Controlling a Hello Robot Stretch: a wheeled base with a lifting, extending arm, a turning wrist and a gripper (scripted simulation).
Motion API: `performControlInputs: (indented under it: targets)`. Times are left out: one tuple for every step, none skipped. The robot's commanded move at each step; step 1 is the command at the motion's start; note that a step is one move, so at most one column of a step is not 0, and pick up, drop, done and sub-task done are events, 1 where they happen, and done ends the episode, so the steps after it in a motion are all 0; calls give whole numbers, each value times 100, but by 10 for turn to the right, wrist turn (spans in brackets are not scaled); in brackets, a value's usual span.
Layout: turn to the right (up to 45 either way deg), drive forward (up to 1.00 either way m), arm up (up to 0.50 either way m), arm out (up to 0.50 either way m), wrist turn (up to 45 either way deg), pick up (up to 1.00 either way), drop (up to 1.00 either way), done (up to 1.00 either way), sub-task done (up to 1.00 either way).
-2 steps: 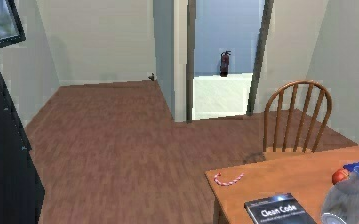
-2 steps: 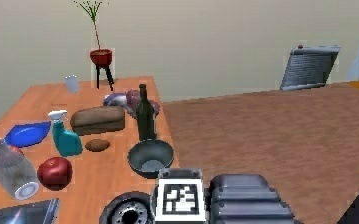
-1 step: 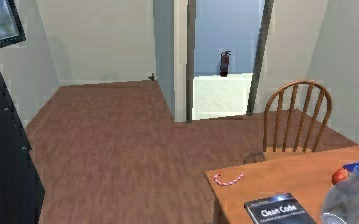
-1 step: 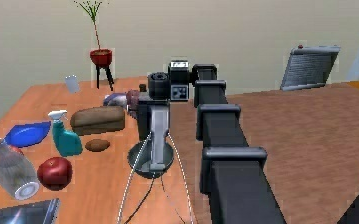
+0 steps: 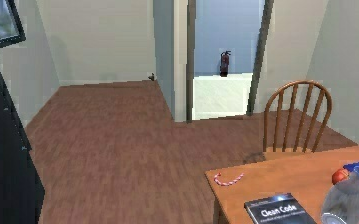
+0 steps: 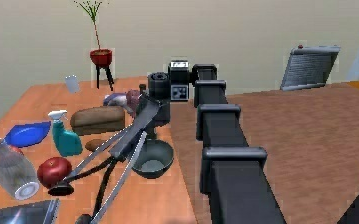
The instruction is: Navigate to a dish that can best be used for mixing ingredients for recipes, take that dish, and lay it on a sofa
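A grey-green bowl (image 6: pixel 154 158) sits on the wooden table (image 6: pixel 177 195) near its edge, in the arm side view. A flat blue dish (image 6: pixel 27 133) lies at the table's left. The dark arm (image 6: pixel 227 150) rises from the bottom edge to two white marker squares. Left of them is my gripper (image 6: pixel 107 172), its thin fingers (image 6: pixel 127 150) slanting down-left over the table beside the bowl. Things lie behind its far end, so I cannot tell whether it holds anything.
On the table are a bread loaf (image 6: pixel 97 119), a teal spray bottle (image 6: pixel 65 130), a red apple (image 6: pixel 54 170), a glass bottle (image 6: pixel 12 170) and a potted plant (image 6: pixel 101 55). The forward view has a wooden chair (image 5: pixel 297 115), a table corner (image 5: pixel 287 175), open floor and a doorway (image 5: pixel 225 63).
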Motion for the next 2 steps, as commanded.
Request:
performControlInputs:
  targets:
    - [0, 0, 0, 0, 450, 0, 0, 0, 0]
    - [0, 0, 0, 0, 450, 0, 0, 0, 0]
